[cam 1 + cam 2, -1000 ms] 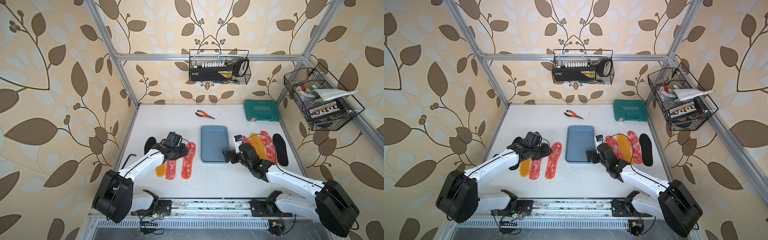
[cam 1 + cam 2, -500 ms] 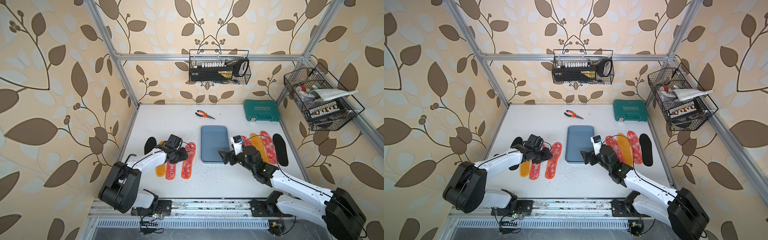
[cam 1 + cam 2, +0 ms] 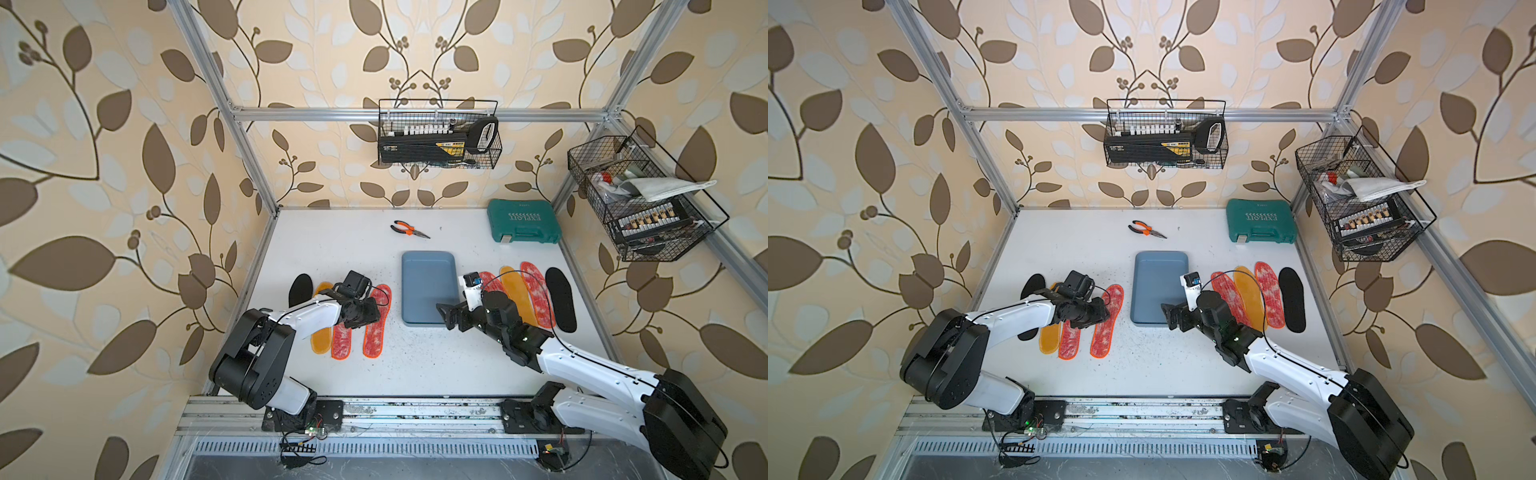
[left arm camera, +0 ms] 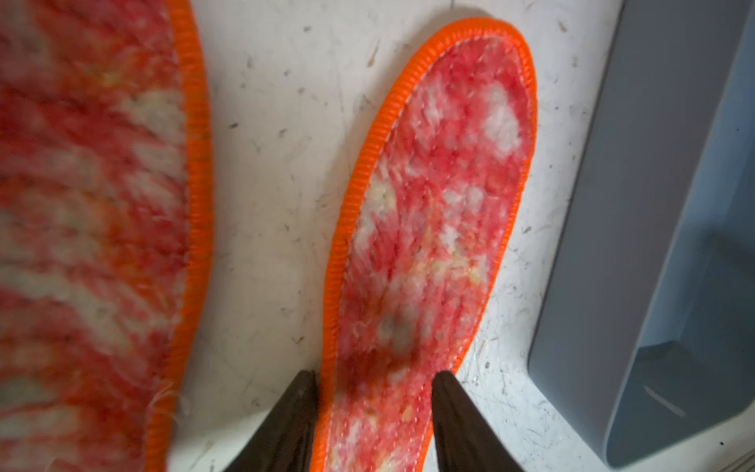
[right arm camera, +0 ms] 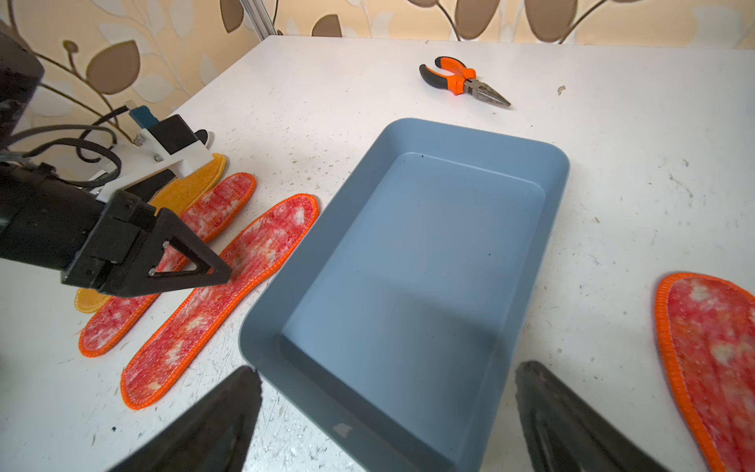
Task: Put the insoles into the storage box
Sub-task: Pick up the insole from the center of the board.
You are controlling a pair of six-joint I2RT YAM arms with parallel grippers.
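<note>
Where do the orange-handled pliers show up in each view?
In a top view: pliers on the table behind the storage box.
In a top view: pliers likewise behind the box.
Left wrist: not in it.
Right wrist: pliers beyond the box's far end.
Shared landmark: the storage box, in all four views.

We tag the left arm (image 3: 307, 318) stretched low from its base, wrist pitched down. The left gripper (image 4: 374, 388) sits just beside the storage box (image 3: 428, 255), jaws about half apart, both fingertips (image 4: 300, 392) pointing down. The right arm (image 3: 582, 361) reaches in toward the box's near end, and the right gripper (image 5: 388, 392) hovers there with its jaws spread wide.
</note>
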